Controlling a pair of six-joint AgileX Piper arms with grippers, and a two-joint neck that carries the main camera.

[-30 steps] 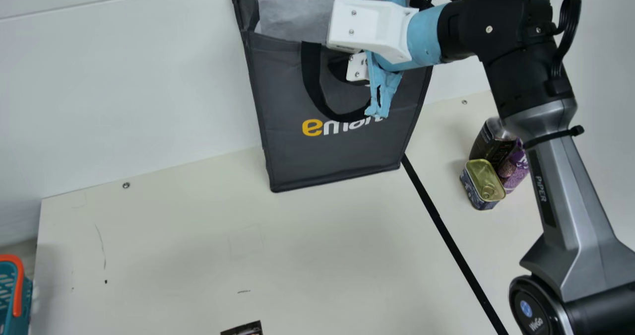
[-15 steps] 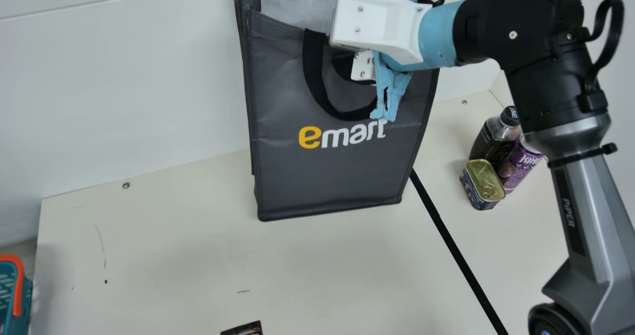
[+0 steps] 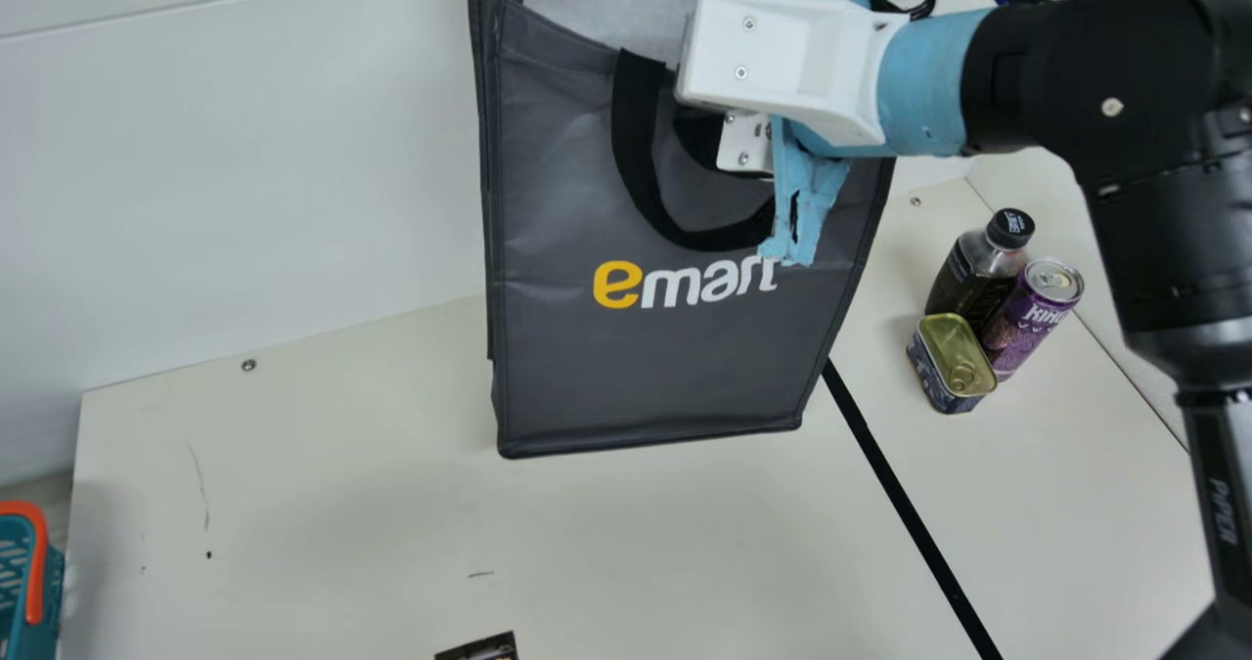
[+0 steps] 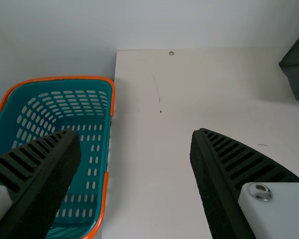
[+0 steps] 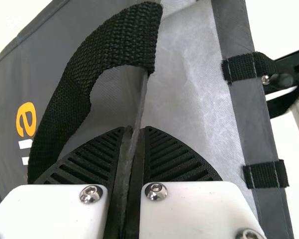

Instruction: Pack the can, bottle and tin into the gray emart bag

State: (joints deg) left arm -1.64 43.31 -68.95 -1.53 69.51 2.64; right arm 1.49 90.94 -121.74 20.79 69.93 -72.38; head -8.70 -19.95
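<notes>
The right pincer (image 5: 136,130) is closing tightly on the rim of the gray bag (image 3: 665,367), which is shifting nearer over the worktop (image 3: 342,523), presumably into position for loading. The left pincer (image 4: 135,133) is hanging wide open and empty beside the basket (image 4: 64,78). With the right arm (image 3: 1154,200) moving rightward, the bottle (image 3: 963,284), can (image 3: 1027,318) and tin (image 3: 957,352) are standing more exposed, right of the bag, awaiting packing.

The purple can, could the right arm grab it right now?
Probably not: the right gripper is clamped on the rim of the gray bag, though the can looks uncovered from above.
</notes>
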